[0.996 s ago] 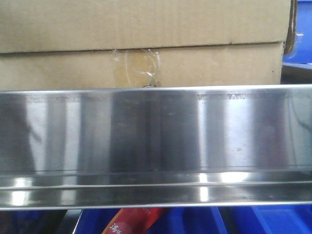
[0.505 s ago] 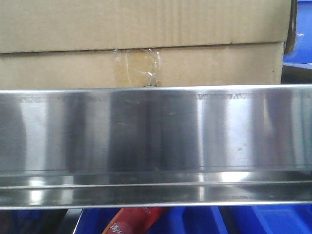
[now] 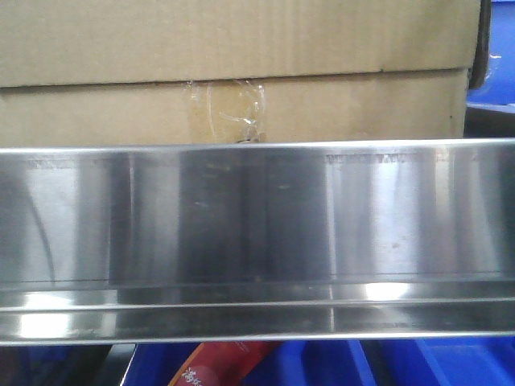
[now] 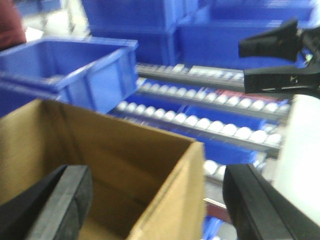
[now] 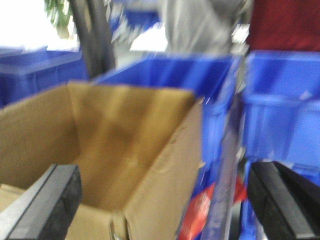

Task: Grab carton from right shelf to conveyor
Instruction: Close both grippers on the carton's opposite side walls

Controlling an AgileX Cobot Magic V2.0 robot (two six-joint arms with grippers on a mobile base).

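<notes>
I see the carton (image 3: 241, 40) as plain brown with faint vertical ribbing. The right shelf (image 3: 257, 225) is streaky silver; my pads (image 4: 55, 205) are black.

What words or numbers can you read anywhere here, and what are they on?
Red packet below the shelf: white characters, cut off at the picture's edge and too blurred to read.
Carton: no print to be seen.
Blue bins: no labels to be seen.
So no text here can be read.

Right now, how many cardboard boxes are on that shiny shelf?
1: a plain brown corrugated cardboard carton behind the shiny steel shelf lip, open-topped in both wrist views. More may be hidden beyond the frame.
</notes>
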